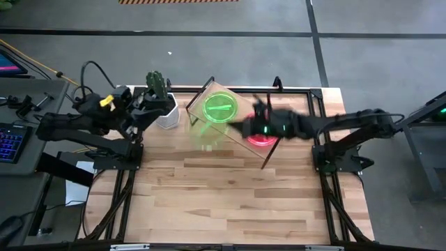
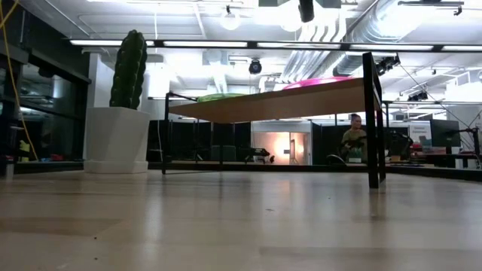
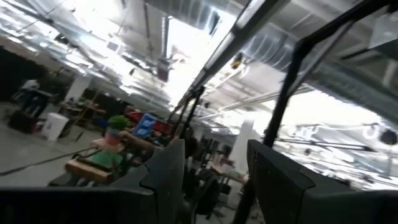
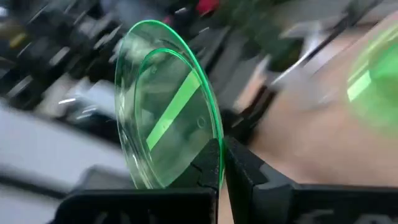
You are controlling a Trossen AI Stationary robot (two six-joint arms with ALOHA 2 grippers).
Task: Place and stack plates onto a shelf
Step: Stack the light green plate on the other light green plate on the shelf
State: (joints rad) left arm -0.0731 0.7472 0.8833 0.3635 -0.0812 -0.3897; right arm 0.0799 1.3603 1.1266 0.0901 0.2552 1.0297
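Observation:
The light wood shelf (image 1: 240, 143) stands aslant at the table's far middle. A green plate (image 1: 219, 109) lies on its far-left part and a pink plate (image 1: 260, 137) on its right part; the low view shows the same green plate (image 2: 222, 97) and pink plate (image 2: 327, 81) edge-on above the shelf board (image 2: 271, 104). My right gripper (image 1: 252, 125) hovers over the shelf between them, shut on another green plate (image 4: 168, 112). My left gripper (image 3: 214, 171) is open and empty, pointing up at the ceiling, beside the cactus pot (image 1: 167, 113). Other plates are out of view. My right gripper pinches the green plate by its rim (image 4: 210, 146) between the two fingertips (image 4: 239, 165). The plate stands on edge beyond the fingers, lifted clear of the shelf.
A cactus in a white pot (image 2: 120, 135) stands at the shelf's left end, close to my left arm (image 1: 90, 125). The shelf's black end frame (image 2: 371, 120) rises above its board. Bare butcher-block tabletop (image 1: 223, 202) stretches toward the near edge. A person (image 2: 354, 139) is in the room beyond.

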